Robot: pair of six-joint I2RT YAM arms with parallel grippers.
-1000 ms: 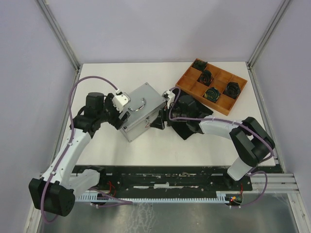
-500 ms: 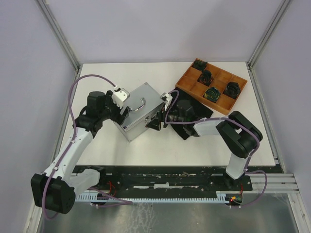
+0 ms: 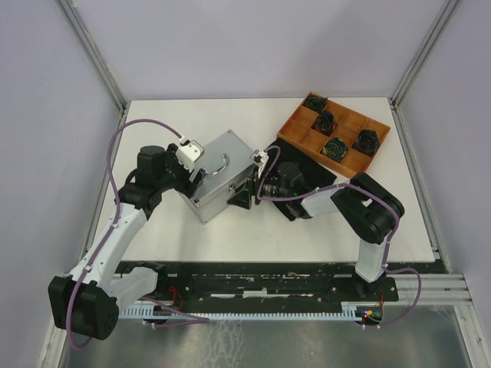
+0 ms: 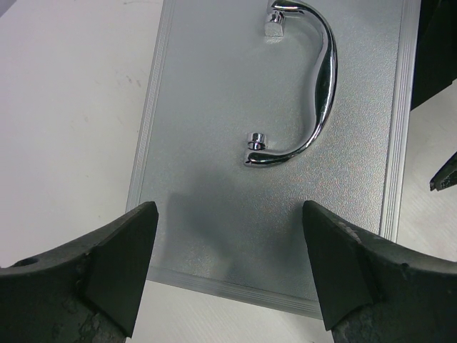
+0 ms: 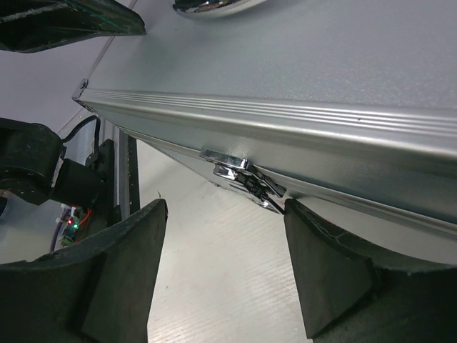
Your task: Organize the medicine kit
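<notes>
Top external, one medicine kit, one tray, left hand, right hand

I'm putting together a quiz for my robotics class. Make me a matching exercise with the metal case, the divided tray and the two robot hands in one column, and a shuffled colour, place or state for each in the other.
Column one
1. metal case
2. tray
3. left hand
4. right hand

Column two
A. open, at the side with the latch
B. orange, far right corner
C. silver, in the middle
D. open, over the top with the curved handle

Pairs: 1-C, 2-B, 3-D, 4-A
</notes>
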